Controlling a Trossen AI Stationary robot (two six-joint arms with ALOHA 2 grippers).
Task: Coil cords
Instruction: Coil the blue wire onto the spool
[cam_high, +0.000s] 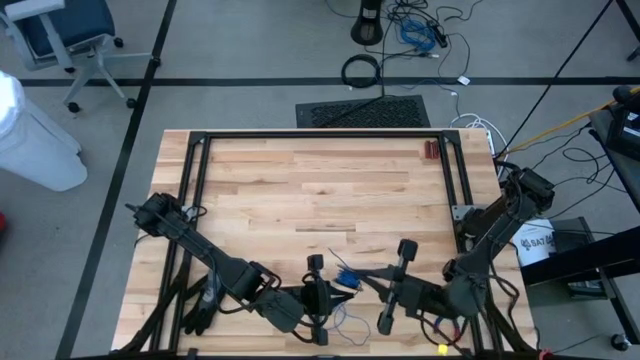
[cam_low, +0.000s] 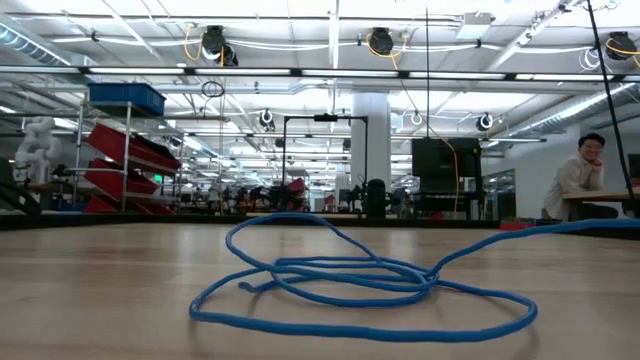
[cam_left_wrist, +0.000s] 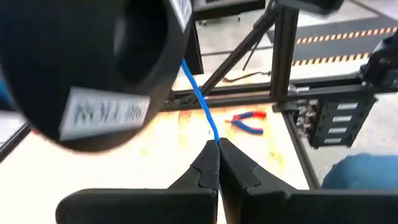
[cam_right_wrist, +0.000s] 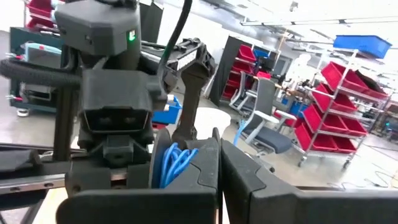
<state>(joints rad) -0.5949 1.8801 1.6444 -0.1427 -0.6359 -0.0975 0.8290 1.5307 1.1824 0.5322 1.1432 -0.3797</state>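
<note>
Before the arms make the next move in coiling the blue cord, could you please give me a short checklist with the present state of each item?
1. Left gripper shut on the blue cord: ok, the cord runs into the closed fingertips in the left wrist view.
2. Right gripper shut: ok. Holding the cord: cannot tell; blue loops lie just beside its fingers.
3. Cord gathered into a tidy coil: not ok, loose loops sprawl on the table in the low view.
4. Cord free of knots: cannot tell, the strands cross several times.
5. Red-handled pliers apart from the cord: ok.
</note>
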